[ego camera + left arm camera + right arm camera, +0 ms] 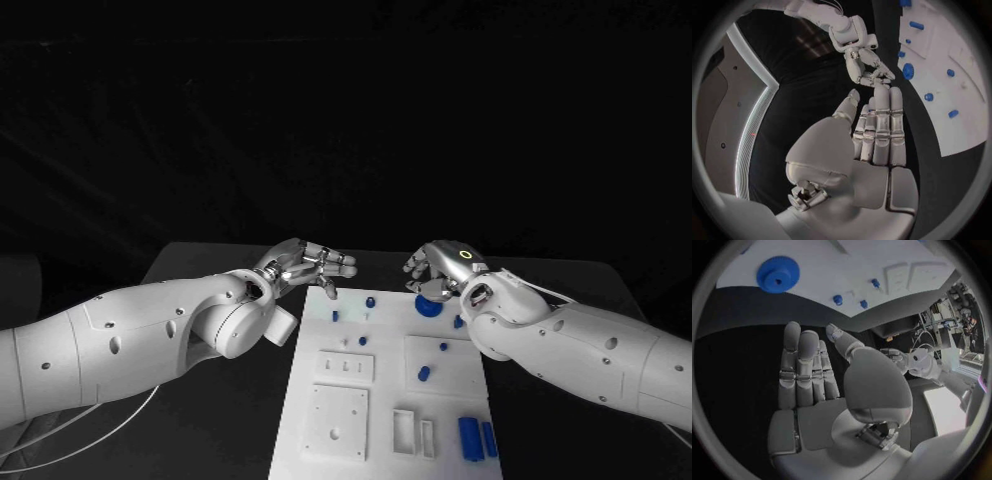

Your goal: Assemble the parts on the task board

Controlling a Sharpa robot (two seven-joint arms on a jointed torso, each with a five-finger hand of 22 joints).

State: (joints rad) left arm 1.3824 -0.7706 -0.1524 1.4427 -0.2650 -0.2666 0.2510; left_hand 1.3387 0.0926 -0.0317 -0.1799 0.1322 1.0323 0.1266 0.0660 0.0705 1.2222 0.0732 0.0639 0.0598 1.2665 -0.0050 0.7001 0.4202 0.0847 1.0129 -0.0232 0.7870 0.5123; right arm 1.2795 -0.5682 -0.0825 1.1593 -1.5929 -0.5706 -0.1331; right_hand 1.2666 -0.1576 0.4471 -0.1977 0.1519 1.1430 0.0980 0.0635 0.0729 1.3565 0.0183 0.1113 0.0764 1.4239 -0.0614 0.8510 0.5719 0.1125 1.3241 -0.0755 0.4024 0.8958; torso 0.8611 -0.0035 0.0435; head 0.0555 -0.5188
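Left hand: I see it at the task board's far left corner, fingers straight, side by side, empty.
Right hand: at the far right corner, fingers partly bent, likewise empty.
Blue gear: on the board's far edge, just beside my right hand.
Other parts: scattered across the board.

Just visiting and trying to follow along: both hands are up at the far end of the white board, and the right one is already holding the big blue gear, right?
Not quite. Both hands are at the far end of the board, but the right hand holds nothing: the right wrist view shows its fingers partly bent and apart from the gear, which lies on the board. The left hand is empty too.
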